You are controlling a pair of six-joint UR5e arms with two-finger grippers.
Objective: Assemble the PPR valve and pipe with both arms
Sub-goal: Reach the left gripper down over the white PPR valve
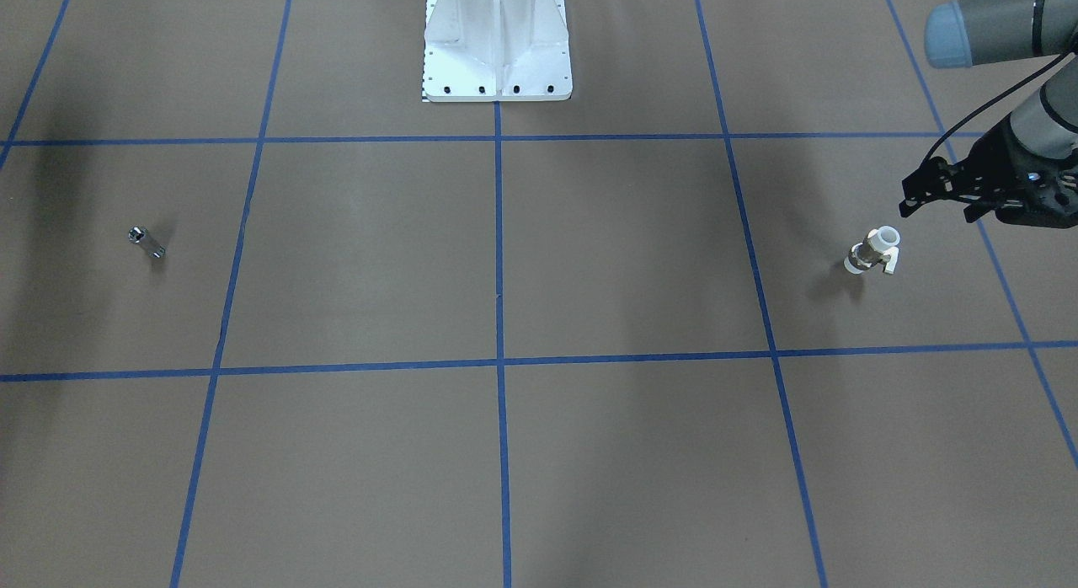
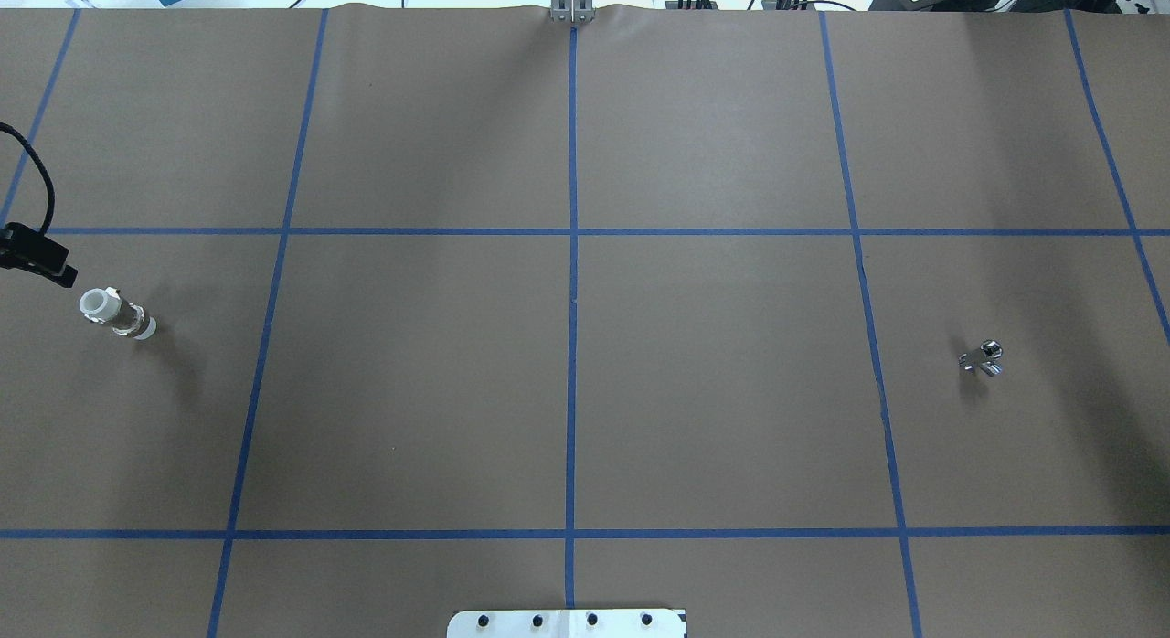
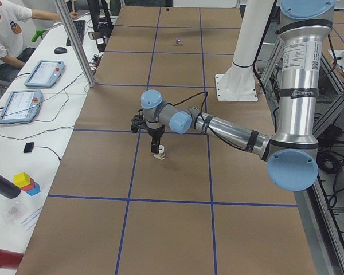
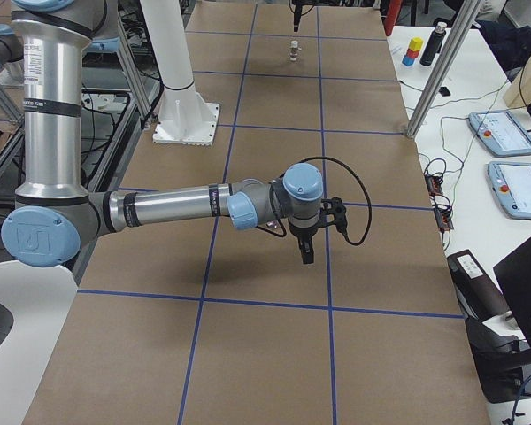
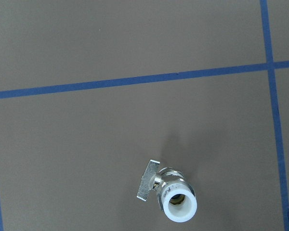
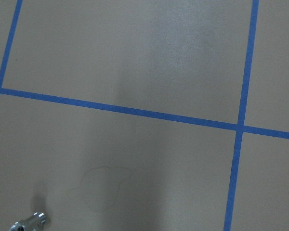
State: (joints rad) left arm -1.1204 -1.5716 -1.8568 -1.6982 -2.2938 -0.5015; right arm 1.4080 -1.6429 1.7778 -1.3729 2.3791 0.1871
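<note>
Across blue-taped brown paper (image 2: pixel 713 391): PPR valve (image 2: pixel 117 313), pipe (image 2: pixel 983 358); both end effectors empty, whether open or closed unclear.

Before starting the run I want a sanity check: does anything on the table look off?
Nothing serious. The PPR valve stands upright, the pipe sits far off, both intact. Only a faint irregular outline marks the table paper near the pipe.

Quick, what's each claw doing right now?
Left claw: holding nothing, whether open or closed cannot be told; the PPR valve stands free.
Right claw: holding nothing, whether open or closed cannot be told.

Even, soft light (short shadow beside PPR valve (image 1: pixel 872 251))
</note>
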